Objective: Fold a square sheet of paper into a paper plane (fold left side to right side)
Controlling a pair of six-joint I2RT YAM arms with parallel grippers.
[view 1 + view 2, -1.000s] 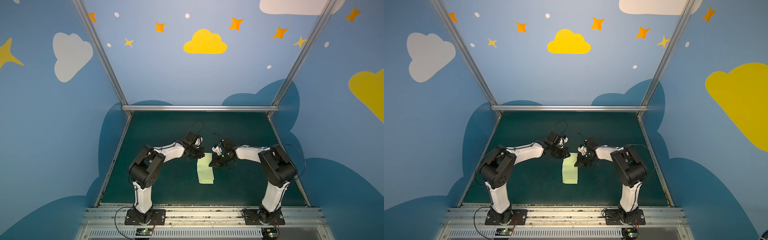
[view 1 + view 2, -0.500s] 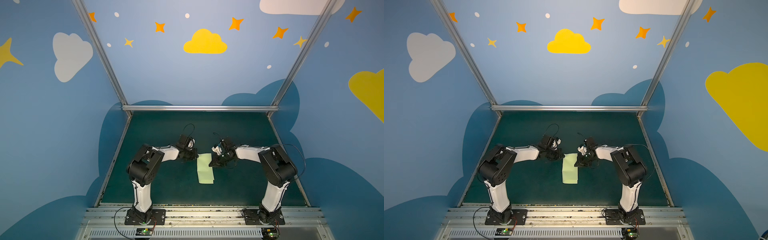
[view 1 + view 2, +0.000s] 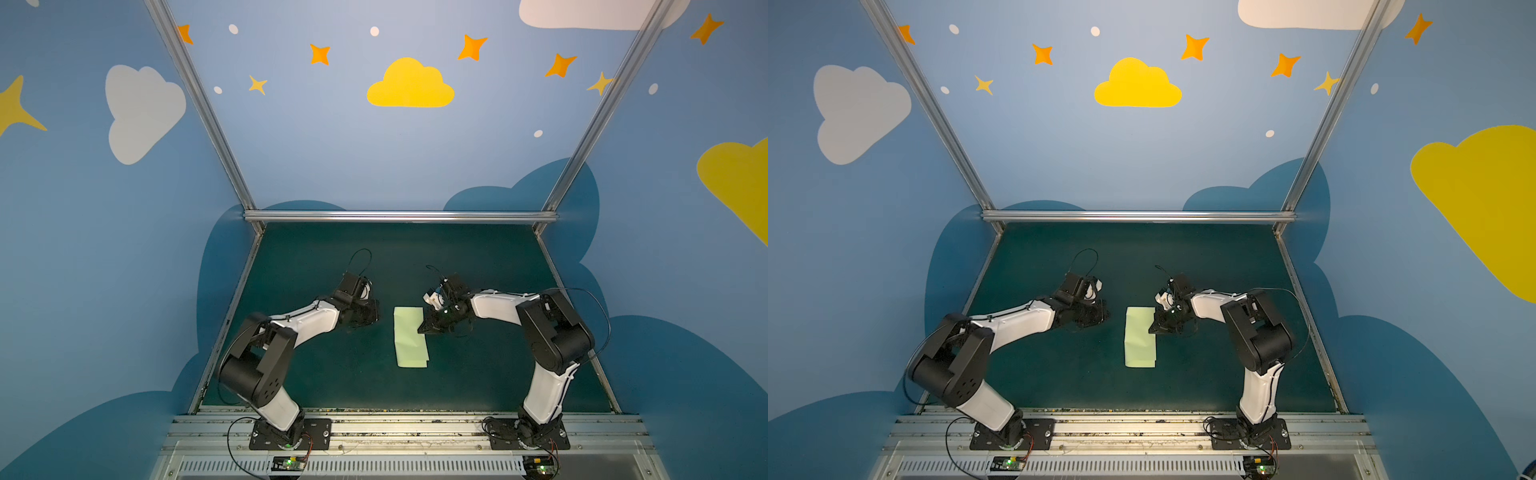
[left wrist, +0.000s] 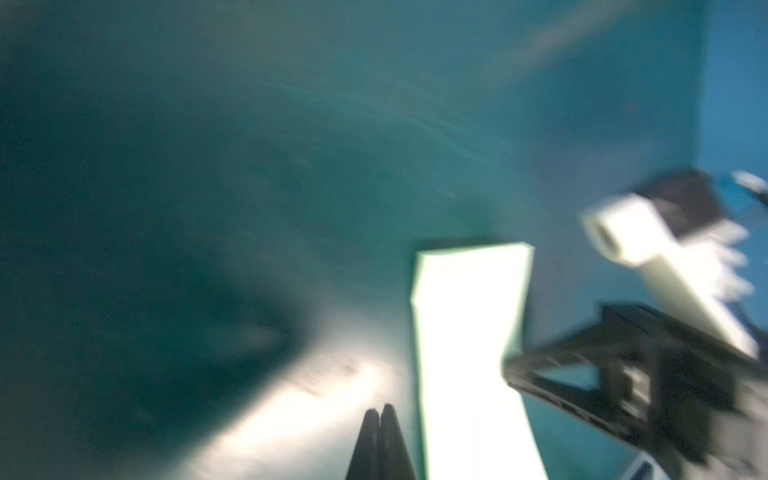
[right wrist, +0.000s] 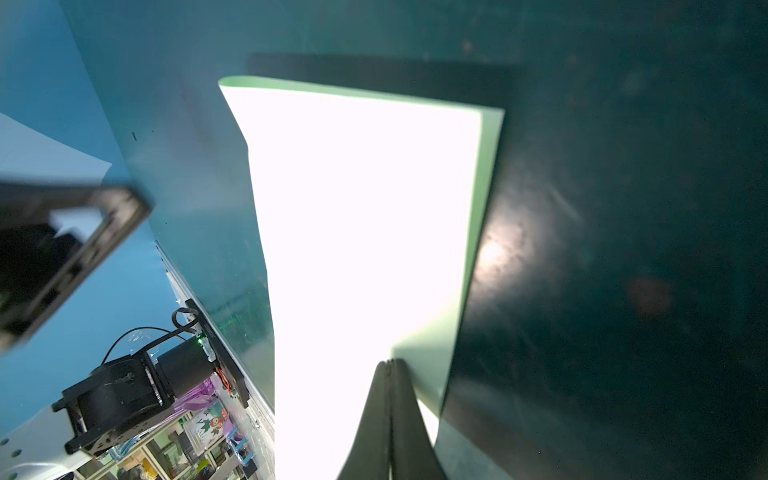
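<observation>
Dark mat (image 3: pixel 478 374) open around paper (image 3: pixel 409 347); closed right gripper (image 3: pixel 419 330) at its edge.

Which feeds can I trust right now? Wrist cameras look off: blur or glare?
Left wrist view: smeared throughout, folded paper blown out white, left gripper tips soft. Right wrist view: sharp at the right gripper, but the paper is overexposed, green only at its edges, with a glare spot on the mat. Both top views: sharp, evenly lit, paper reads pale green.
</observation>
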